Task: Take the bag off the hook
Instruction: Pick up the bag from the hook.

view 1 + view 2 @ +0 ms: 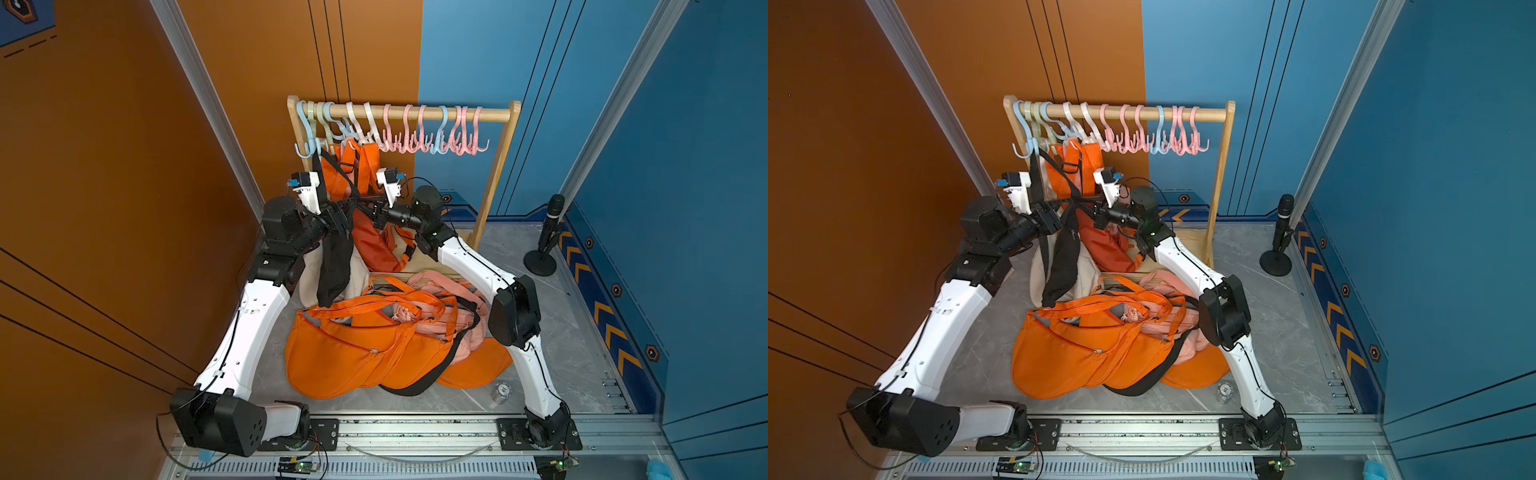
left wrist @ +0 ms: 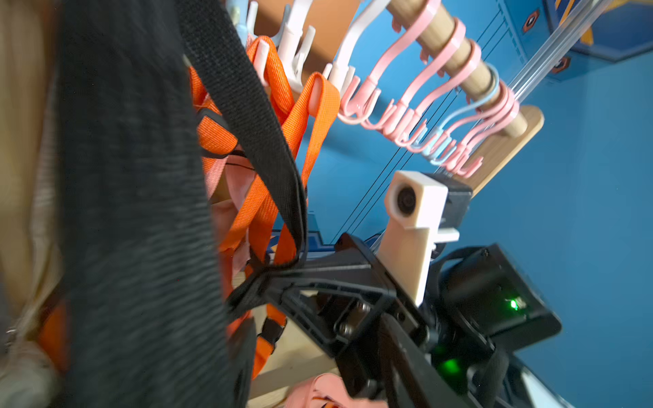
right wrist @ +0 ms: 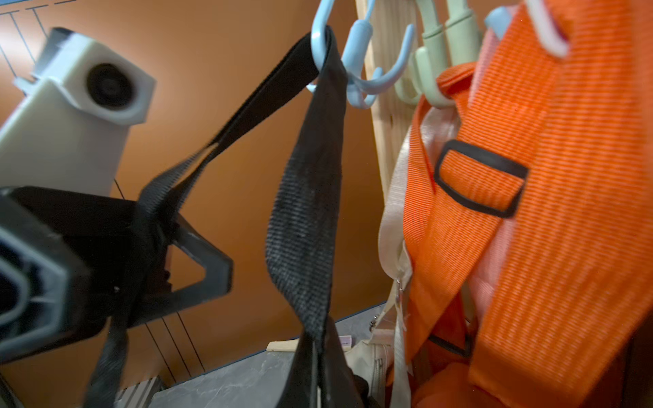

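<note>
The black bag (image 1: 334, 257) hangs at the far left of the wooden rack (image 1: 496, 178). Its black strap (image 3: 311, 197) is looped over a prong of the light-blue hook (image 3: 359, 39), the leftmost on the rail (image 1: 494, 114). The bag's body droops in front of a cream bag (image 1: 309, 274), just beside the hanging orange bags (image 1: 353, 174). Its lower end comes down near the pile of orange and pink bags (image 1: 345, 353) lying on the worktop (image 1: 573, 332). The bag is not yet off its hook.

Both arms reach in below the rail and meet at the strap. The right end effector (image 2: 272, 279) is closed, with the strap bunched between its jaws; the left wrist view shows the webbing folding sharply into that pinch. From there a short run of strap stretches nearly level to the left end effector (image 3: 166, 226). The strap gathers at those jaws too, but they stand apart and do not clamp it.

Holding the strap low, on the run that climbs to the hook, probably serves to take the bag's weight off the prong. The prong's tip curls upward, so the loop likely has to be raised and drawn toward the near side before it slips free. Webbing also gives a firmer purchase than the soft body would.
</note>
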### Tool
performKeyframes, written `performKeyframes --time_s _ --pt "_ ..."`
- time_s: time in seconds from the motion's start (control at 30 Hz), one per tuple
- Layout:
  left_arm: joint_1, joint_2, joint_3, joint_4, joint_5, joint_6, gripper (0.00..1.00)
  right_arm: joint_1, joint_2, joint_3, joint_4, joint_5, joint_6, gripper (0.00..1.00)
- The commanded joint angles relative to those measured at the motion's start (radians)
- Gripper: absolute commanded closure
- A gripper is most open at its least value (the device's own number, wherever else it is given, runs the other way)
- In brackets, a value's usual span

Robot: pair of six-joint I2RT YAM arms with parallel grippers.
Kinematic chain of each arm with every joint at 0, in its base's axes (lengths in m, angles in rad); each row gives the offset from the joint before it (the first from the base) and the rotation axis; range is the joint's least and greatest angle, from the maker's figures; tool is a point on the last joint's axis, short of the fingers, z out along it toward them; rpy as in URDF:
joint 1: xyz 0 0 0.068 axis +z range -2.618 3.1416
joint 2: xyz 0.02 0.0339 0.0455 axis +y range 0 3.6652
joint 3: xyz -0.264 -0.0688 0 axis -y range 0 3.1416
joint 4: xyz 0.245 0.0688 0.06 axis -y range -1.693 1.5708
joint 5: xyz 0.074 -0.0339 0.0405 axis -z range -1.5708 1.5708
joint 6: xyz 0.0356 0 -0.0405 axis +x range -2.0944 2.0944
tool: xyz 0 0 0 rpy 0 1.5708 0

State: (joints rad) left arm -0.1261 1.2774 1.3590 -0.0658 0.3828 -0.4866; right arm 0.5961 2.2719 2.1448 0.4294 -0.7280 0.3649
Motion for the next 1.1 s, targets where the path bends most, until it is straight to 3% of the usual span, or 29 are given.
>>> performKeyframes --time_s 0.0,0.17,0.33,0.4,0.5,0.63,0.97,1.07 --pt "0.027 -0.090 -0.038 -0.046 -0.053 0.048 0.27 -0.021 -0.098 -0.033 0.036 0.034 0.000 1.00" --pt "0.055 -0.183 -0.129 -0.067 -0.132 0.080 0.24 -0.028 -0.110 -0.054 0.047 0.037 0.005 1.00" --pt "0.100 -0.147 -0.161 -0.048 -0.132 0.054 0.31 -0.026 -0.109 -0.059 0.060 0.035 0.021 1.00" --pt "0.108 -0.125 -0.157 -0.019 -0.090 0.029 0.26 -0.025 -0.109 -0.060 0.057 0.033 0.020 1.00" --pt "0.105 -0.092 -0.132 -0.001 -0.084 0.014 0.10 -0.025 -0.108 -0.064 0.057 0.031 0.020 1.00" --pt "0.105 -0.042 -0.088 0.040 -0.089 -0.011 0.07 -0.026 -0.106 -0.066 0.055 0.030 0.016 1.00" --pt "0.106 0.144 0.097 0.142 -0.057 -0.112 0.13 -0.027 -0.121 -0.093 0.040 0.027 -0.009 1.00" --pt "0.108 0.193 0.154 0.144 -0.053 -0.118 0.26 -0.028 -0.126 -0.102 0.037 0.026 -0.014 1.00"
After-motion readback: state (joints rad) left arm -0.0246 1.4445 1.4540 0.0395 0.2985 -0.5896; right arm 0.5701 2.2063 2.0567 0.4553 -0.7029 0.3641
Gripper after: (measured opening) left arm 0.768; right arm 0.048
